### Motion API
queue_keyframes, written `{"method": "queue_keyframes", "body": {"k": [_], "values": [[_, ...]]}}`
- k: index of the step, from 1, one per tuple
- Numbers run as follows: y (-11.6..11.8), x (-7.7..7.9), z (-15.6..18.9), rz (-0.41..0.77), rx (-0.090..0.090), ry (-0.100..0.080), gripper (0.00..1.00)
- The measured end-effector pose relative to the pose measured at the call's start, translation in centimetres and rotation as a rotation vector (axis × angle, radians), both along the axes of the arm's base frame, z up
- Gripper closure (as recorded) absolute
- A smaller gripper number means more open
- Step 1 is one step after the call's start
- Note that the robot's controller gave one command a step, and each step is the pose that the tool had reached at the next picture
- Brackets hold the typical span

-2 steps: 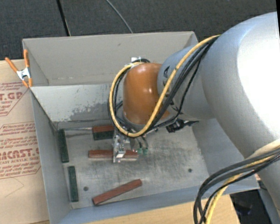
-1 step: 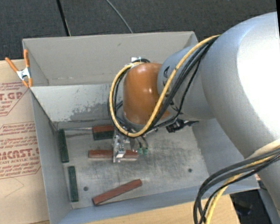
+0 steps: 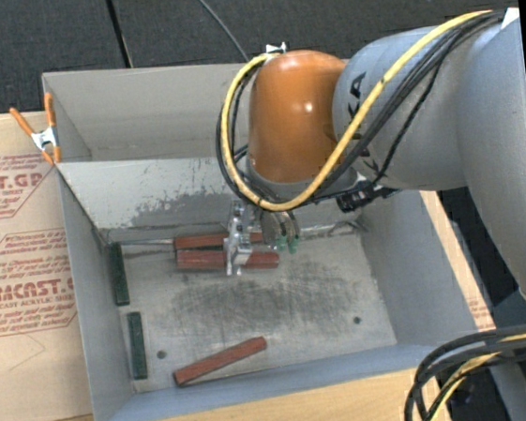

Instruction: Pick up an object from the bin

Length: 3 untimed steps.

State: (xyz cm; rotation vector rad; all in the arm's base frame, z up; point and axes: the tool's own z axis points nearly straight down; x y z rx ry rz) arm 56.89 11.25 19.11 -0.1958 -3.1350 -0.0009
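Where the floor meets the back wall, at about twelve o'clock: a pair of reddish-brown rectangular bars (image 3: 200,257), side by side and touching, long sides along that wall. Right over the pair's middle, very low, whether touching or not unclear: the silver gripper (image 3: 237,251) beneath the arm's orange cover; clenched or released, cannot tell. Out at six o'clock, near the front wall, a third reddish-brown bar (image 3: 221,360), flat and slightly slanted. Along the left wall of the grey metal bin (image 3: 144,162), an upper dark green slim bar (image 3: 117,273) at nine o'clock and a lower dark green slim bar (image 3: 137,345) at eight, apart.
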Motion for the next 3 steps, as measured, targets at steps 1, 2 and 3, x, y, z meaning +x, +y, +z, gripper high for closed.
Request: {"method": "queue_keyframes", "body": {"k": [1,2,3], "values": [[0.0,0.0,0.0,0.0,0.0,0.0,1.0],[0.1,0.0,0.4,0.001,0.0,0.002,1.0],[-0.1,0.1,1.7,0.183,-0.001,-0.003,1.0]]}}
